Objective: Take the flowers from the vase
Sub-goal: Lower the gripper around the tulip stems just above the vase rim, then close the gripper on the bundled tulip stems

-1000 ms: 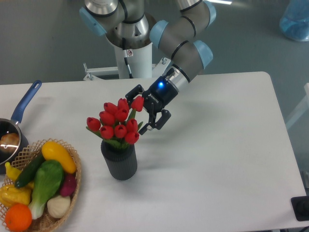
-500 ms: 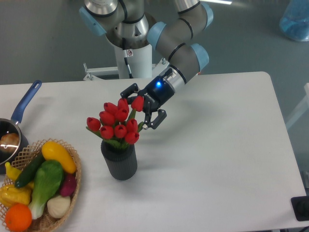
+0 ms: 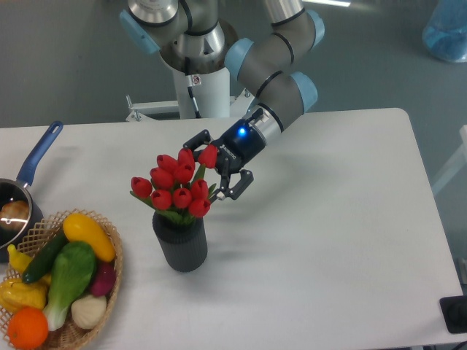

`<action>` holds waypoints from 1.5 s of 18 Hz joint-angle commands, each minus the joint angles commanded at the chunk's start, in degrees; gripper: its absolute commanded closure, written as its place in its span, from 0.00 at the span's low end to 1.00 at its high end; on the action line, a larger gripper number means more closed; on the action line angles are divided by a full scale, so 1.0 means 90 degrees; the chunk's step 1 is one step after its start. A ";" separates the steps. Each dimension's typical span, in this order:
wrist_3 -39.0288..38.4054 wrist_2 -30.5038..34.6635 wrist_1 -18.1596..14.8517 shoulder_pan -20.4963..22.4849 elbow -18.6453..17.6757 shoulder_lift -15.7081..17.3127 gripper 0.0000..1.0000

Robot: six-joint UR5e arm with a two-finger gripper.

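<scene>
**Gripper at the tulip heads, jaws spread, nothing gripped**

Fixed camera:
- The flowers (image 3: 177,186) are seated in the vase (image 3: 181,244), buds up, leaves spilling over the rim. The vase is stood upright on the white table (image 3: 328,219), left of centre.
- The gripper (image 3: 217,169) is angled down and to the left from the arm, at the upper right edge of the bunch. Its jaws are spread wide: one finger is seen behind the top buds, the other just right of the bunch at bud height. The topmost right bud is seen between them. No clamping on a bud or stem is seen; contact cannot be judged from this angle.
- A blue light is lit on the gripper body.
- A wicker basket (image 3: 109,251) of vegetables is sat near the vase on its left; a blue-handled pan (image 3: 33,164) is at the left edge.
</scene>
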 joint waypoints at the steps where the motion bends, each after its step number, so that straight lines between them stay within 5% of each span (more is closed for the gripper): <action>1: 0.0000 0.0000 0.0000 -0.0029 0.0049 -0.0010 0.00; 22: 0.0049 0.0000 0.0039 -0.0517 0.0528 -0.0410 0.00; 27: 0.0068 -0.0468 0.0098 -0.0625 0.0577 -0.0547 0.00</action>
